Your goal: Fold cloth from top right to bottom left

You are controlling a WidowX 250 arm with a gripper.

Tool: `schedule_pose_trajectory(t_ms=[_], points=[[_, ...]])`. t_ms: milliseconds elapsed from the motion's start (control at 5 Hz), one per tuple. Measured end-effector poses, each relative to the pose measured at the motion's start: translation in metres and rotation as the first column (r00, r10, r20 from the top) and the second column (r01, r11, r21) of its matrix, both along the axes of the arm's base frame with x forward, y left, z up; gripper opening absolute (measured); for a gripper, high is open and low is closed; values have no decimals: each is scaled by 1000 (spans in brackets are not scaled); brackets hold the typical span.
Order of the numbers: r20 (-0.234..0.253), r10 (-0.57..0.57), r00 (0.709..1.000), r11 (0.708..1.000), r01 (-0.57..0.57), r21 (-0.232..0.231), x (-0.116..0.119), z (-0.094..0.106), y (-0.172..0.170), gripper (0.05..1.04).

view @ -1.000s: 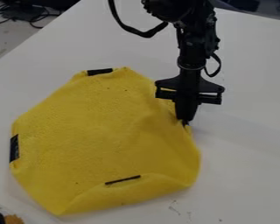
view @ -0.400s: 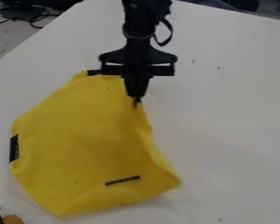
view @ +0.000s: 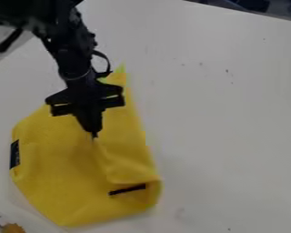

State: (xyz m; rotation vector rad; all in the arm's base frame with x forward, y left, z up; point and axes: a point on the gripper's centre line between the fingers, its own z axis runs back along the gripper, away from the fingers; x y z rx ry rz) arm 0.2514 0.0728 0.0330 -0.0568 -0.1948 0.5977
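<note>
The gripper (view: 94, 135) (pointing down) pinches the yellow cloth (view: 57, 177).

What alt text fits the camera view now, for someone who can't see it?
A black two-finger gripper pinches a partly folded yellow cloth on a white table. One black strip shows at the cloth's left edge, another near its lower right.

Arm (view: 67, 52) enters at eleven o'clock, inclined toward five. Gripper (view: 94, 135) hangs between eight and nine o'clock of view centre; fingers (view: 89, 119) closed together, pointing toward six.
</note>
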Motion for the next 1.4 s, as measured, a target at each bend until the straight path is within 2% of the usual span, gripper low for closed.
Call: schedule_pose_trajectory(t_ms=[200, 400, 600, 800, 1000, 1200, 1400], points=[[5, 27, 1000, 998, -27, -51, -12, -21, 11, 73], [13, 29, 999, 997, -29, -69, -13, -28, 16, 99], [-13, 32, 999, 998, -32, -59, -17, -28, 18, 274], [-81, 5, 997, 1000, -6, -9, -20, -24, 17, 552], [-144, -8, 990, 995, 21, 94, -11, 0, 13, 851], [-183, -9, 983, 986, 39, 160, -2, 15, 5, 1012], [-154, -34, 987, 985, 60, 162, 8, 22, -6, 1009]])
